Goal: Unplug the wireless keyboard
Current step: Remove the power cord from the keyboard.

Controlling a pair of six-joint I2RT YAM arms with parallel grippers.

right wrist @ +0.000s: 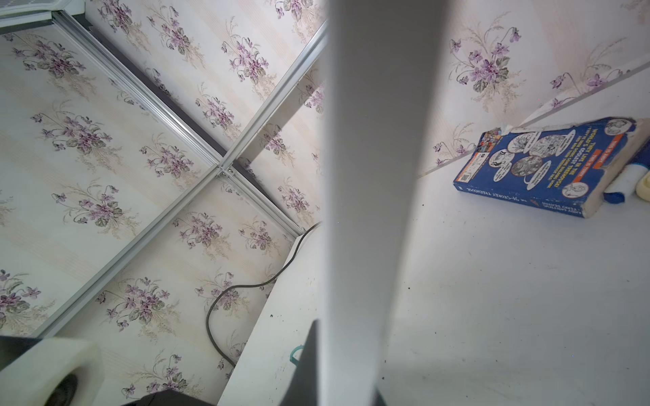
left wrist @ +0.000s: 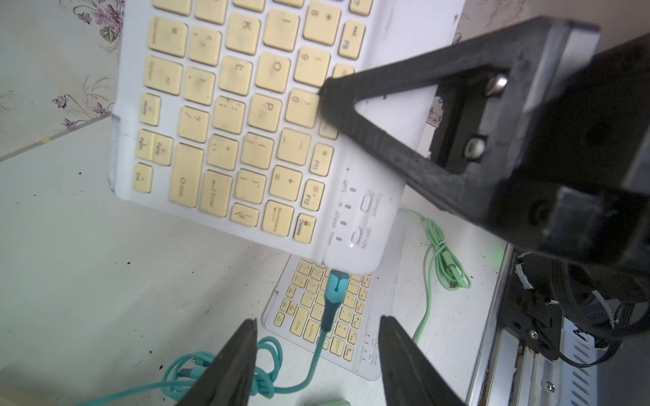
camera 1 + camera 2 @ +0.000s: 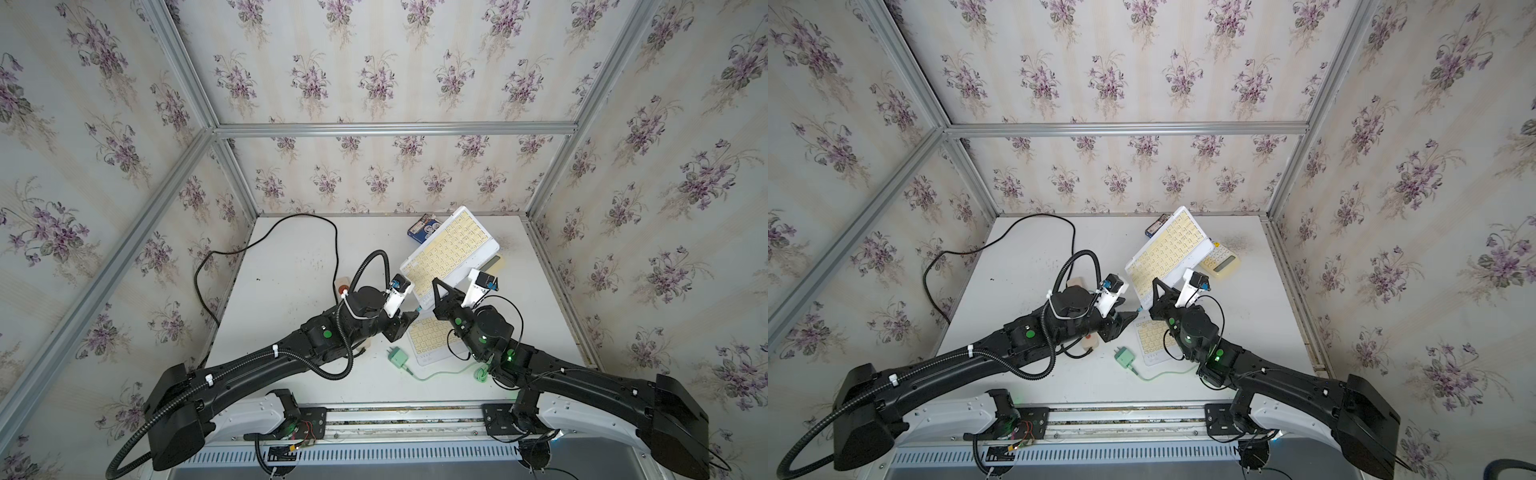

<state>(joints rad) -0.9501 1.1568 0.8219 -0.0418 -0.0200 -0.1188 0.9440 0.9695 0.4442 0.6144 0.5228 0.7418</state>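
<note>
Right pincer [image 3: 436,286]: clamps the wireless keyboard [image 2: 246,116], tilted clear of the bench [image 2: 70,246]; left pincer [image 2: 318,320]: stands open astride the teal plug [image 2: 336,286], seated in that keyboard's corner. Likely step: seizing the plug; next calls for closing, then a straight pull. Count: two keyboards, spare keyboard [image 2: 299,316] lying flat; two cables, teal cable [image 2: 309,365], green cable [image 2: 443,260].

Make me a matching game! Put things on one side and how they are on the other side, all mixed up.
Things:
1 raised keyboard
2 teal plug
3 book
4 left tool

States:
A open
B blue, lying flat
C held by the right tool
D stuck in the raised keyboard

Pairs: 1-C, 2-D, 3-B, 4-A
</note>
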